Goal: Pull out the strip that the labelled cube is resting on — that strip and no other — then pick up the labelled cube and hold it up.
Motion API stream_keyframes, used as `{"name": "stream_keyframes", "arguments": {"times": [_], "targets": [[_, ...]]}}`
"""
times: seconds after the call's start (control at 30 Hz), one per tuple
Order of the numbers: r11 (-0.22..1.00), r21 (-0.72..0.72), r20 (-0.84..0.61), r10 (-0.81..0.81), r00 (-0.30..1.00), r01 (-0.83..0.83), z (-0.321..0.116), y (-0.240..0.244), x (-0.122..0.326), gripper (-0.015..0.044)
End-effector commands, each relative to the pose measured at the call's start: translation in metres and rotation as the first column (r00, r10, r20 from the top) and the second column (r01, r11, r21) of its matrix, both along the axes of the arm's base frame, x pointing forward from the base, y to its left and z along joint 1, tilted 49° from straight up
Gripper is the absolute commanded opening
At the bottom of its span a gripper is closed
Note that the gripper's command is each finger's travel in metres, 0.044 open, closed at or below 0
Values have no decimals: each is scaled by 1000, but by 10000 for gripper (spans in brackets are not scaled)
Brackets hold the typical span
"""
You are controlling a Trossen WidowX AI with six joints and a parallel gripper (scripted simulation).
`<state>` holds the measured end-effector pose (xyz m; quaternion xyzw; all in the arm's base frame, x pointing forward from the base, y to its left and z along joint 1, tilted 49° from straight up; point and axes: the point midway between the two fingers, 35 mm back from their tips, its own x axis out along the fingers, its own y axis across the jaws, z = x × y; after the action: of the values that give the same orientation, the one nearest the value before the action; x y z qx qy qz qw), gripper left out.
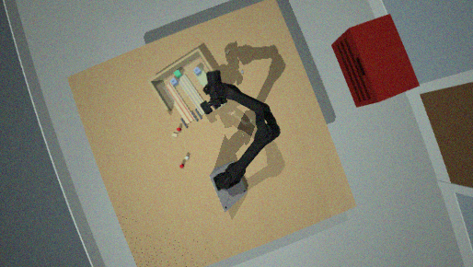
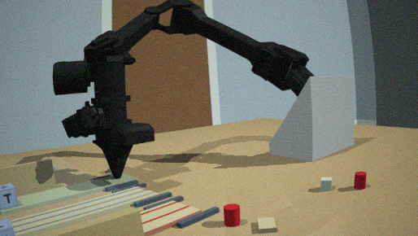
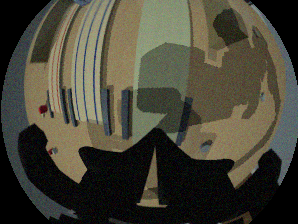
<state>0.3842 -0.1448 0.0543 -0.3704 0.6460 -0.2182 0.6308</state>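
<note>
A blue cube (image 1: 197, 70) (image 2: 7, 197) marked T rests on the far part of the pale green strip (image 2: 57, 197) (image 3: 165, 30). A second blue cube (image 1: 174, 81) (image 2: 5, 229) is cut off in the exterior view, its mark unreadable. A green cube (image 1: 178, 73) stands near it. A strip with blue lines (image 2: 81, 211) (image 3: 87, 60) and one with red lines (image 2: 172, 216) (image 3: 56, 65) lie alongside. My gripper (image 2: 117, 177) (image 3: 156, 131) is shut and empty, its tips low over the green strip's near end. Whether they touch it cannot be told.
Dark bars (image 2: 152, 199) (image 3: 126, 115) (image 3: 185, 120) flank the strips' near ends. A tan walled frame (image 1: 161, 97) (image 2: 102, 225) surrounds the far parts. Red cylinders (image 2: 232, 215) (image 2: 360, 180), a pale block (image 2: 267, 225) and a whitish cube (image 2: 326, 184) stand on the table.
</note>
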Motion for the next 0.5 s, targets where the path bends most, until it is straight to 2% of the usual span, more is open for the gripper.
{"name": "stream_keyframes", "arguments": {"times": [0.0,0.47], "targets": [[1000,0,-21,-12,1000,12,-3,-7,-12,0],[1000,-1,-22,-12,1000,12,-1,-11,-33,0]]}}
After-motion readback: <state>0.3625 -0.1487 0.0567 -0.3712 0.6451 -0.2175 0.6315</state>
